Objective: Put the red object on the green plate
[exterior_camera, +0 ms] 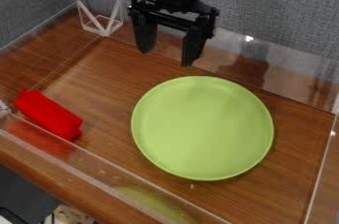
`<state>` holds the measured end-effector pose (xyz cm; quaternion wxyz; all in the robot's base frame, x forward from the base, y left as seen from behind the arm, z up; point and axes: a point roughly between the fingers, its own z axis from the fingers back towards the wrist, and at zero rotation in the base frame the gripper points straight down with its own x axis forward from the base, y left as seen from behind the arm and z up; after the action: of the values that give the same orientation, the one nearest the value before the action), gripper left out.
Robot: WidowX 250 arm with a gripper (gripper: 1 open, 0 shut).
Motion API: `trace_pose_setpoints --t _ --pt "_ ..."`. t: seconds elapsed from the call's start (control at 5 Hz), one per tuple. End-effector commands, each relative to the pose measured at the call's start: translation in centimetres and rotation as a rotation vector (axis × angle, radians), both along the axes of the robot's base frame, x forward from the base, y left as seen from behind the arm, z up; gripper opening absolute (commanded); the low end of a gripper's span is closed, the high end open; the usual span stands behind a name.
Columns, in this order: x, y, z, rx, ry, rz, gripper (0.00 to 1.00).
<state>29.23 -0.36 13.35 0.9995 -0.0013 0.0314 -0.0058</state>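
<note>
1. The wooden desk [106, 79] carries everything, ringed by a low clear wall [79, 164].
2. The green plate [201, 127] lies flat at centre-right.
3. The black end effector [172, 45] hangs above the desk behind the plate's far rim, pointing down, its fingers spread apart and holding nothing.
4. The red object [48, 113] lies on the desk at the left edge, well apart from the plate.
5. A whitish joint of the clear wall sits in the far corner.

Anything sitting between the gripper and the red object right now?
No. The camera view shows only bare wooden tabletop between the open gripper and the red object.
</note>
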Motion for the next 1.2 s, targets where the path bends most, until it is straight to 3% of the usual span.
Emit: trace_pose_setpoints --t 0.0,0.2,0.4,0.8,1.0 --pt "-0.5 2.4 -1.4 -0.008 0.006 0.030 1.00" --pt "-1.8 4.9 -2.1 -0.022 -0.006 0.059 1.00" --pt "-2.0 6.1 -2.1 -0.024 -0.038 0.097 1.00" --pt "-2.6 8.6 -4.3 -0.012 -0.022 0.193 1.00" --pt "-2.9 8.2 -4.2 -0.007 -0.018 0.229 1.00"
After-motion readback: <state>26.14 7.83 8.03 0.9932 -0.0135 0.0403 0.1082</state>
